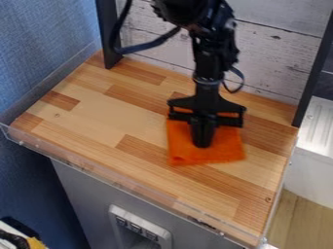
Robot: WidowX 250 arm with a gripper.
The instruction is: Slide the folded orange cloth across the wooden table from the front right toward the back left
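A: Surface and room?
B: Pincer (pixel 203 145) is hung over a wood top (pixel 91 121), laid in light and dark strips. The near rim, well in front of the pincer, is edged by a clear guard (pixel 130 187). The top is carried by a grey base (pixel 84 194).
A: Behind the pincer?
B: Closed off by whitish planks (pixel 280 53), framed by black posts (pixel 108 34). The far left is taken up by a blue wall (pixel 48 39). To the right, past the top, a white unit (pixel 319 131) and pale wood floor (pixel 305 219) are seen.
A: Pincer state?
B: Narrow, fingers drawn together. Whether any cloth is pinched can't be told.
A: Cloth?
B: Orange cloth (pixel 224 151) is laid flat on the top, directly under and around the pincer. Its near left corner is rumpled.
A: Counts?
B: One arm (pixel 205 53), one pincer, one cloth. Two posts, one to each side behind the pincer. Below and left of the pincer, one panel (pixel 139 217) is set in the base; three switches (pixel 135 227) can be counted on it.
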